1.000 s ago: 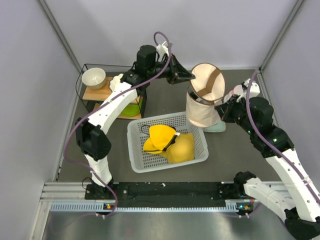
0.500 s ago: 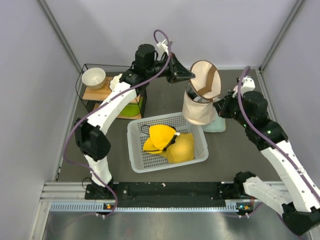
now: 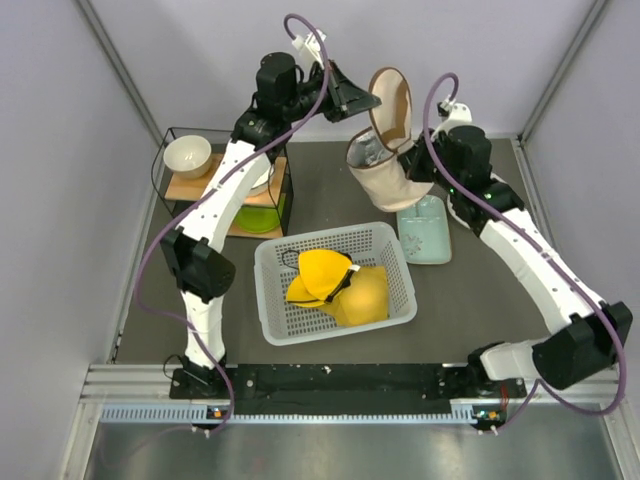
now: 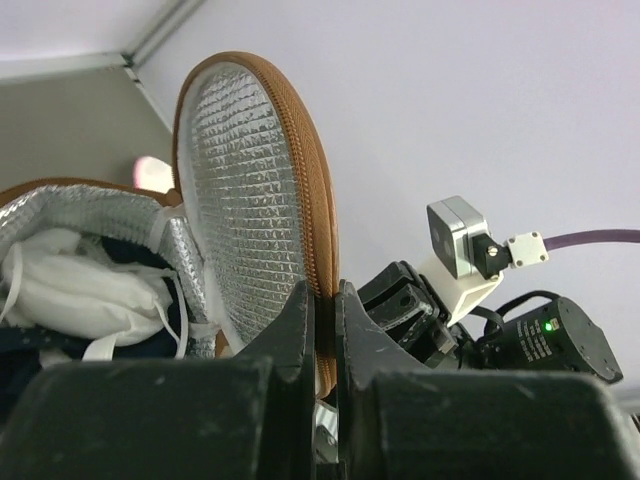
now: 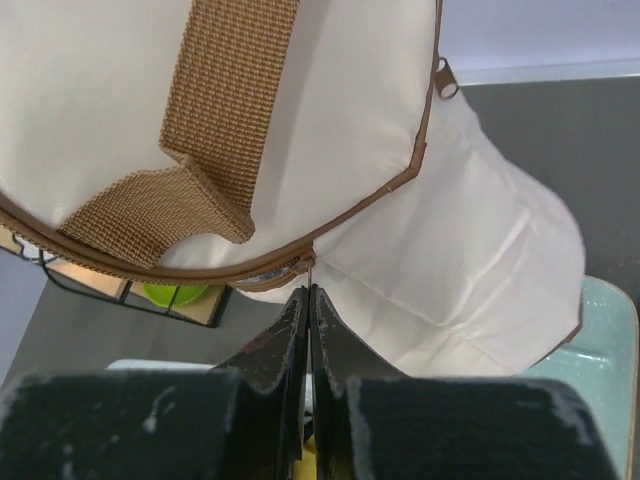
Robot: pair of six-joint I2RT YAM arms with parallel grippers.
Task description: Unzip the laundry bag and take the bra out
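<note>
clamping laundry bag (image 3: 385,185): left gripper (image 4: 322,300) on lid rim (image 4: 303,160), right gripper (image 5: 308,297) on zip seam (image 5: 275,273).

Cloth laundry bag (image 3: 386,186), shiny quilted lining (image 4: 250,200)

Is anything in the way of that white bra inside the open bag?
No. The white bra lies on dark cloth in the open mouth of the laundry bag. But the left pincer and the right pincer are both shut on the bag, so neither is free.
</note>
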